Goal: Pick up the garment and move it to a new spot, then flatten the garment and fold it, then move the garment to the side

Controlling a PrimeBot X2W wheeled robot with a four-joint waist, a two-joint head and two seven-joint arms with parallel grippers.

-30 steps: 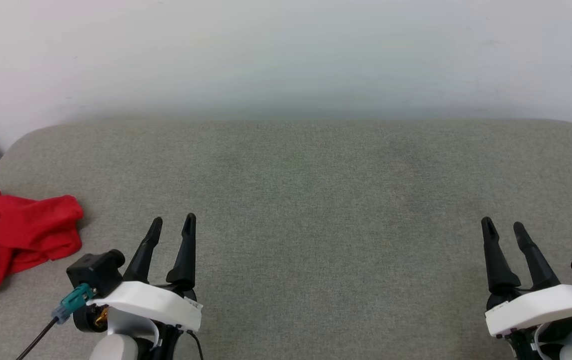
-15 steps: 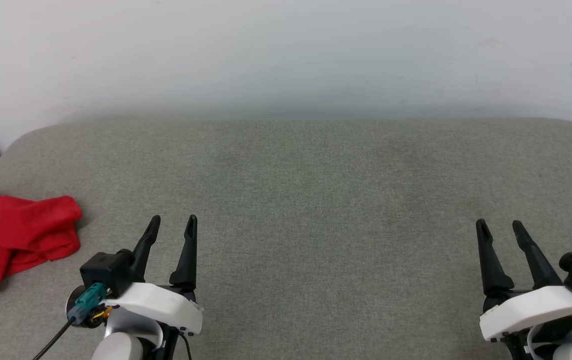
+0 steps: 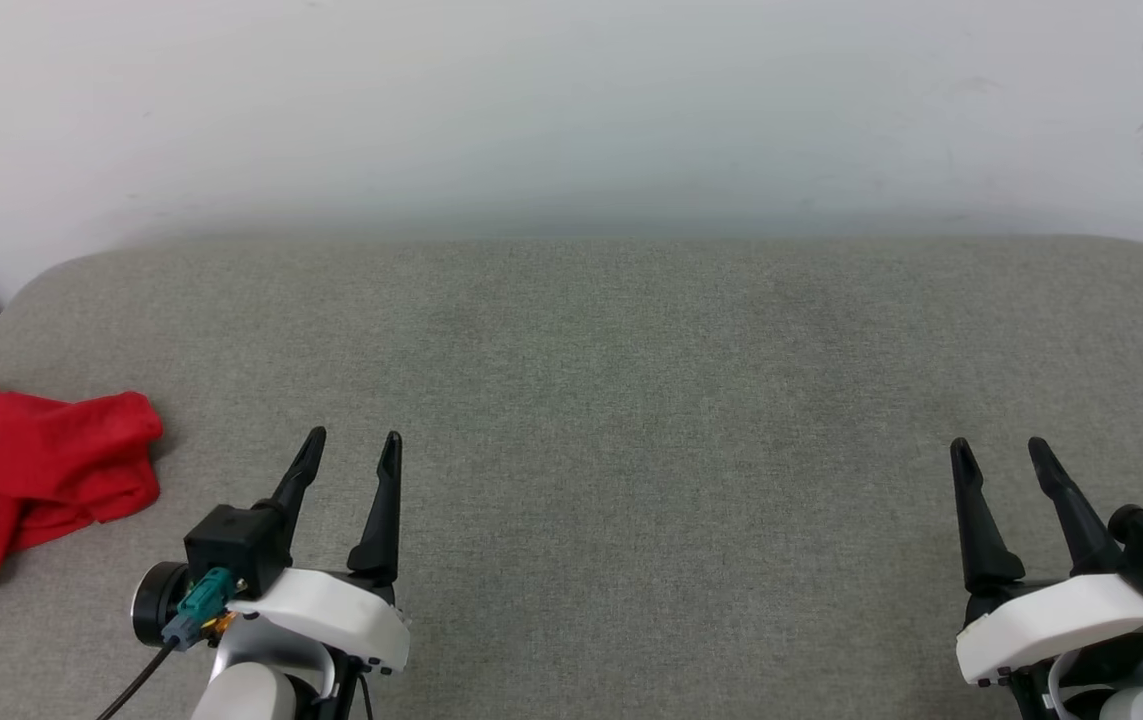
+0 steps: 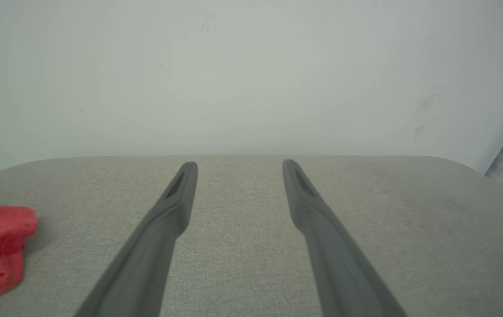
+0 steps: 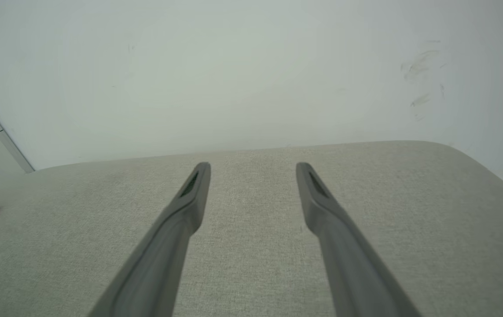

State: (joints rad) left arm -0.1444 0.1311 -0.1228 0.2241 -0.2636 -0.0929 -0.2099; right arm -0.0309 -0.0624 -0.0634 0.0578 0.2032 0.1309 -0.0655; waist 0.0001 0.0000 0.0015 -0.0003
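We keep our left gripper (image 3: 353, 438) and right gripper (image 3: 996, 444) low in frame, jaws spread wide and empty, seemingly ready for the garment (image 3: 41, 470) crumpled at the left edge.

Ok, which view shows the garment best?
The head view: the garment lies crumpled at the left of the cushion, red body and white striped sleeve visible, partly cut off by the frame. The left wrist view catches a red bunch of it; the right wrist view, a red sliver.
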